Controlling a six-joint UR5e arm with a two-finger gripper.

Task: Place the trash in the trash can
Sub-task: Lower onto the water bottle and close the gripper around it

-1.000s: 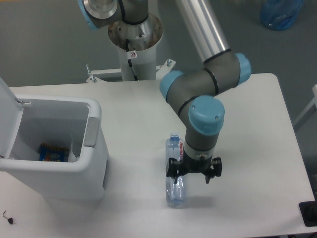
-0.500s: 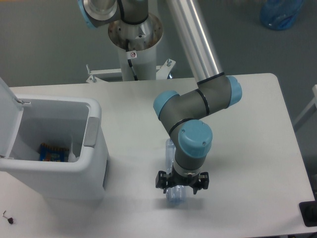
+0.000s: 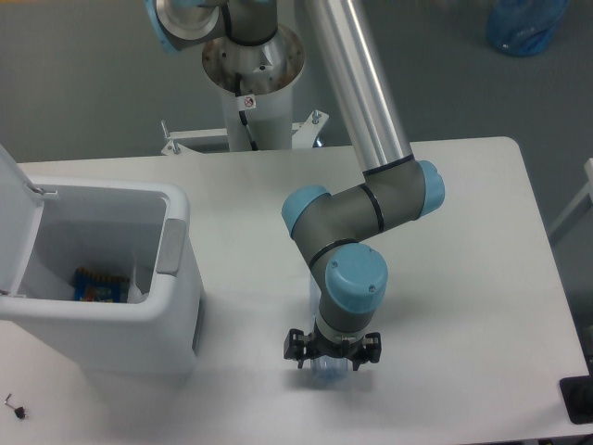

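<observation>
The crushed clear plastic bottle (image 3: 326, 372) lies on the white table (image 3: 463, 241), almost wholly hidden under my wrist; only its clear end shows below the gripper. My gripper (image 3: 332, 356) points straight down over it, fingers spread to either side of the bottle, open. The white trash can (image 3: 176, 306) stands at the left with its lid (image 3: 14, 213) swung up; a blue and orange item (image 3: 99, 285) lies inside. The small crumpled wrapper is not in view.
The robot's base column (image 3: 252, 69) stands behind the table's far edge. A big blue sack (image 3: 524, 24) sits on the floor at the top right. A small black object (image 3: 15, 407) lies at the bottom left, and a black part (image 3: 579, 399) at the right edge.
My gripper has moved left and toward the table's front edge, from beside the bottle to right over it. The bottle, plainly seen before, is now mostly covered by my wrist.
</observation>
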